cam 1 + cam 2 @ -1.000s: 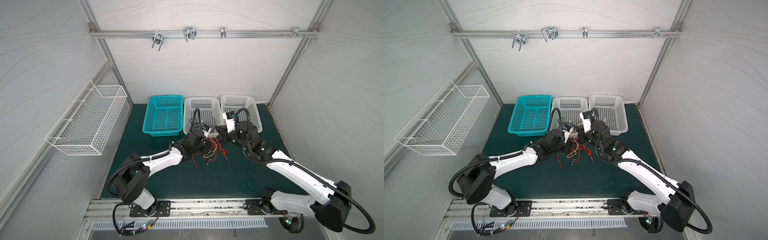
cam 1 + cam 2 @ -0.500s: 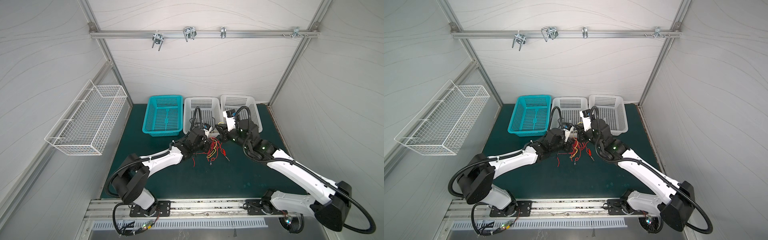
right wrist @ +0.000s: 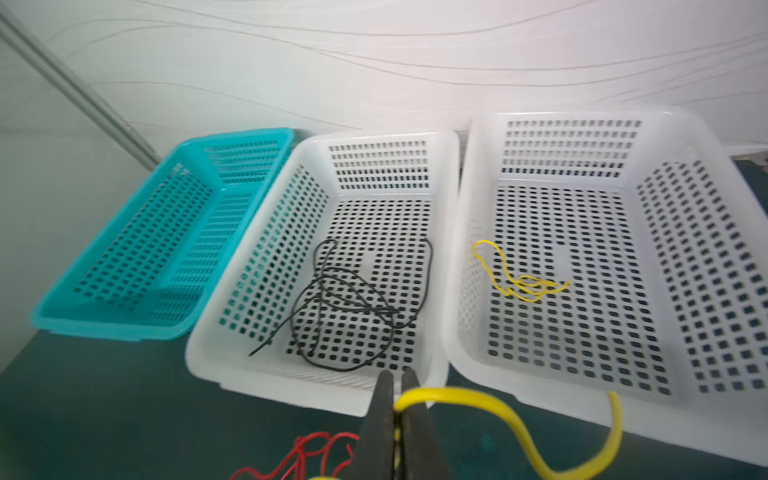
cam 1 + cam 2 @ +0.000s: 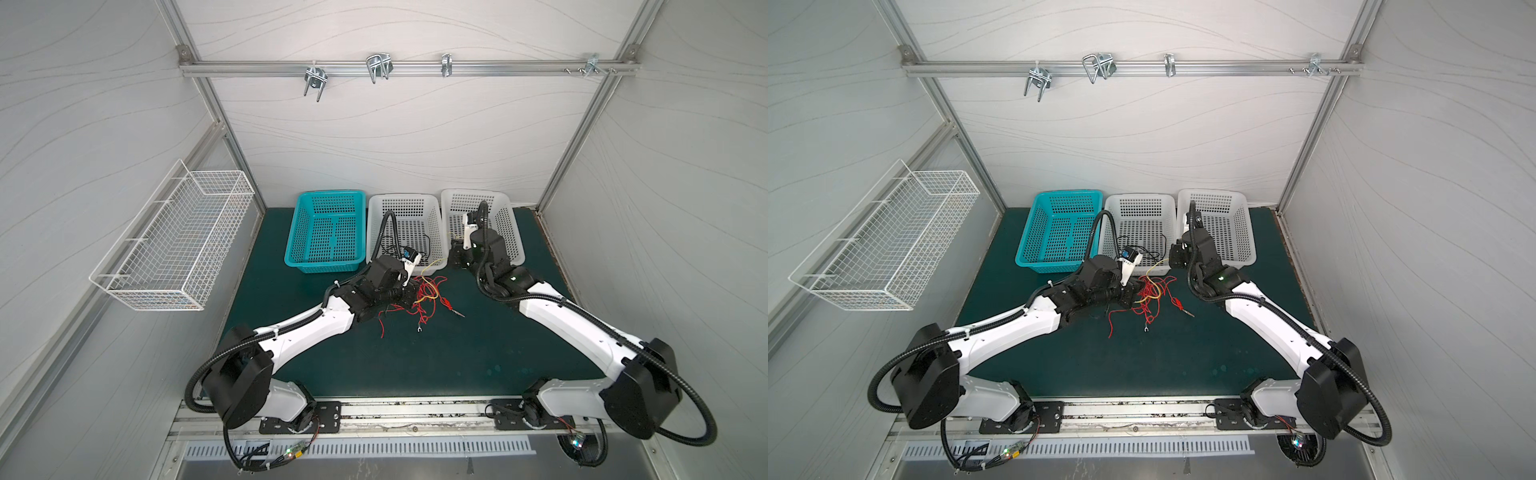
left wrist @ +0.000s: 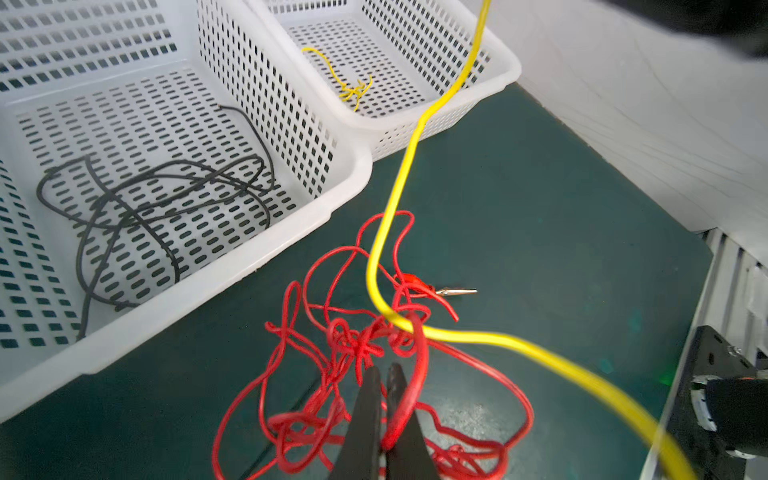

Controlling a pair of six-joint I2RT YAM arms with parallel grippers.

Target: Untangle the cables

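Note:
A knot of red cables (image 5: 353, 345) lies on the green mat in front of the baskets in both top views (image 4: 419, 297) (image 4: 1152, 297), with a red alligator clip (image 5: 419, 286) at its edge. My left gripper (image 5: 385, 370) is shut on a red strand of this knot. A yellow cable (image 5: 399, 187) rises out of the knot to my right gripper (image 3: 397, 376), which is shut on it near the white baskets' front rims (image 4: 457, 259). A black cable (image 3: 353, 299) lies in the middle white basket (image 3: 316, 399). A short yellow wire (image 3: 519, 282) lies in the right white basket (image 3: 469, 232).
A teal basket (image 4: 326, 232) stands left of the two white ones, holding nothing that I can see. A white wire basket (image 4: 174, 245) hangs on the left wall. A rail with metal hooks (image 4: 374, 70) runs across the back wall.
My left gripper has shut on the red cable. My right gripper has drawn the yellow cable back and to the right, toward the white baskets.

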